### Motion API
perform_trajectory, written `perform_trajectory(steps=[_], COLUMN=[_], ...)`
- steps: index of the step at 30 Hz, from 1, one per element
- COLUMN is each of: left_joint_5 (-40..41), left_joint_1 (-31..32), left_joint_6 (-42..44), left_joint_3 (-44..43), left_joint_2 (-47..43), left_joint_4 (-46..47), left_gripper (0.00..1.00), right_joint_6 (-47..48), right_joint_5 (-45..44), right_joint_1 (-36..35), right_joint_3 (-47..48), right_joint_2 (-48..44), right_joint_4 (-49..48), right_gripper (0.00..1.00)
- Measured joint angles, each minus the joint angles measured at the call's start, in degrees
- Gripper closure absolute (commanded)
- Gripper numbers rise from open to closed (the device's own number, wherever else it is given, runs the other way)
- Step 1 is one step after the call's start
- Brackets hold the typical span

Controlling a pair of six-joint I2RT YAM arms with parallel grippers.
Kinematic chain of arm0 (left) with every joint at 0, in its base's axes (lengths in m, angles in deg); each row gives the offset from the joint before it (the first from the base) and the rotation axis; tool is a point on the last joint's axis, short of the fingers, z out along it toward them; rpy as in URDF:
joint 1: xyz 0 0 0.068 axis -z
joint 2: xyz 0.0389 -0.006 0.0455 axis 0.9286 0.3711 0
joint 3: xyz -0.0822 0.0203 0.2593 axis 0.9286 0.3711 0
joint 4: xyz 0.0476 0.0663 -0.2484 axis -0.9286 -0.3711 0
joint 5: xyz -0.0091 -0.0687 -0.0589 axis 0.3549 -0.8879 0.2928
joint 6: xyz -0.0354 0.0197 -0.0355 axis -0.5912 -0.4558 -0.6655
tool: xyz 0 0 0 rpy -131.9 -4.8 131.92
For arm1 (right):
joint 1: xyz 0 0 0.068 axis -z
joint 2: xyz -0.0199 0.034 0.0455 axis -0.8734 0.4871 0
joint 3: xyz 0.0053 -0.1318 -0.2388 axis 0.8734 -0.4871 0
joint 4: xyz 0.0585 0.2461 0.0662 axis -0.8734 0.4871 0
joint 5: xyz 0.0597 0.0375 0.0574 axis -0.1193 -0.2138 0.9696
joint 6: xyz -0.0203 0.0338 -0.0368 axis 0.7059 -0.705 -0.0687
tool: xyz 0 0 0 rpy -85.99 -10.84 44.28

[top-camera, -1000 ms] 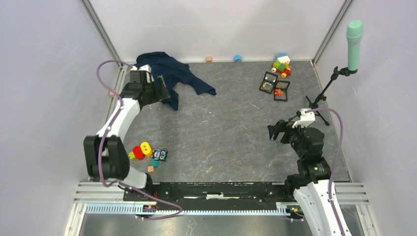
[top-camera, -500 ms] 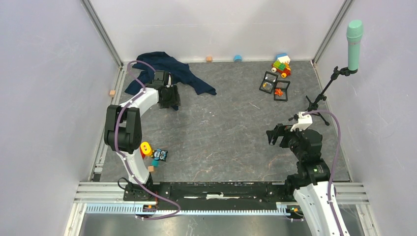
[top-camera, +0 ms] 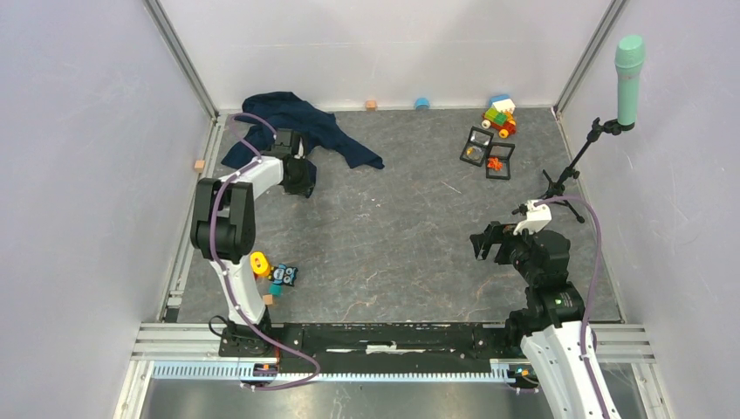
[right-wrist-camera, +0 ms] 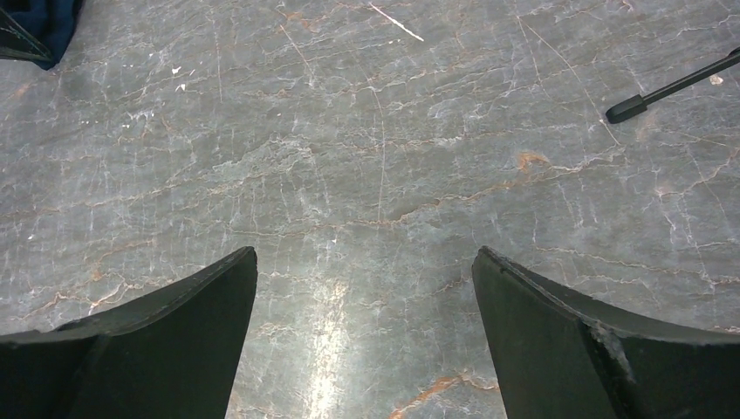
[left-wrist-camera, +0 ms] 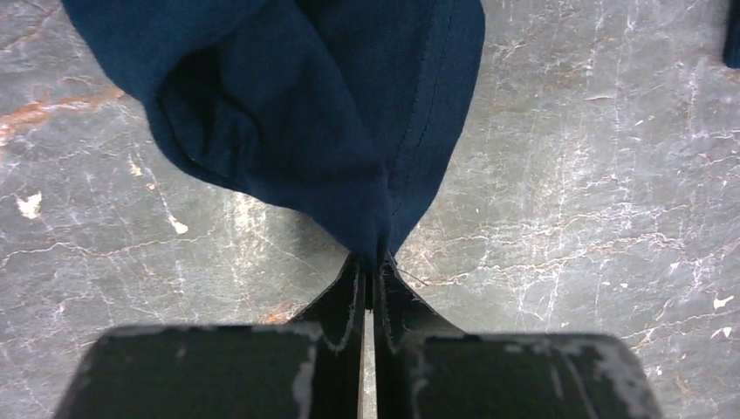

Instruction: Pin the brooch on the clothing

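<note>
Since the left gripper (left-wrist-camera: 373, 278) is clamped on only a thin fold of the shirt (left-wrist-camera: 288, 105), bunched at the far-left corner of the table (top-camera: 393, 236), a pull could slip the cloth out or drag the whole heap w/o spreading it. Right gripper (right-wrist-camera: 363, 255) hangs wide open, empty, well apart. Brooch can't be made out: poss. the orange bit in the black cases (top-camera: 487, 153) far right, too small to tell.

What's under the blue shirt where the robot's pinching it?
Grey table shows beneath the fold of the shirt that the left gripper pinches. Anything under the rest is covered.
</note>
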Motion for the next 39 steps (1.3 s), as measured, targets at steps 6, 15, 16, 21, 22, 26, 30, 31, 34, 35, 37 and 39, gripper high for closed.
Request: perform_trajectory(steps=[6,15,16,21,22,26,30,31,34,35,37,39], left_joint_5=[-0.6,-23.4,-25.5,-39.4,-41.4,-46.2,-47.6,-47.7,-47.9,-47.9,-47.9,-47.8], left_joint_1=[1.1,4.9,4.8,4.8,4.9,4.8,4.8,4.8,4.8,4.8,4.8,4.8], left_joint_6=[0.9,0.9,0.6,-1.7,-2.2,-4.9,-8.2,-9.0,-11.5,-12.1,-13.4,-14.8], left_joint_3=[0.0,-20.8,-22.4,-25.8,-25.1,-19.6,-14.3,-13.6,-12.3,-12.0,-11.2,-10.4], left_joint_2=[-8.0,-35.7,-36.7,-38.6,-38.5,-36.9,-36.3,-36.3,-36.3,-36.4,-36.4,-36.5], left_joint_4=[-1.5,-8.6,-8.8,-9.9,-10.0,-9.5,-7.7,-7.0,-3.2,-2.0,0.3,2.6], left_gripper=[0.98,0.97,0.97,0.97,0.97,0.97,0.98,0.98,0.98,0.98,0.98,0.98], right_joint_6=[0.4,4.7,5.1,6.2,6.3,6.0,3.6,2.7,-0.6,-1.4,-2.9,-3.7], right_joint_5=[0.3,3.2,4.4,12.1,13.5,18.5,23.8,24.9,26.9,27.0,26.6,24.1], right_joint_1=[0.0,0.0,0.0,0.0,0.0,0.0,-0.2,-0.3,-2.1,-3.2,-6.4,-12.2], right_joint_3=[0.0,2.1,2.3,2.9,2.9,3.0,2.7,2.2,-0.7,-1.7,-3.5,-4.7], right_joint_2=[0.0,1.5,1.6,1.4,1.4,2.3,4.4,4.5,4.4,4.4,5.0,7.4], right_joint_4=[0.1,2.3,2.1,-0.3,-1.0,-3.5,-8.3,-10.1,-16.6,-18.3,-21.3,-24.3], right_gripper=[0.02,0.02,0.02,0.02,0.02,0.02,0.02,0.02,0.02,0.02,0.02,0.02])
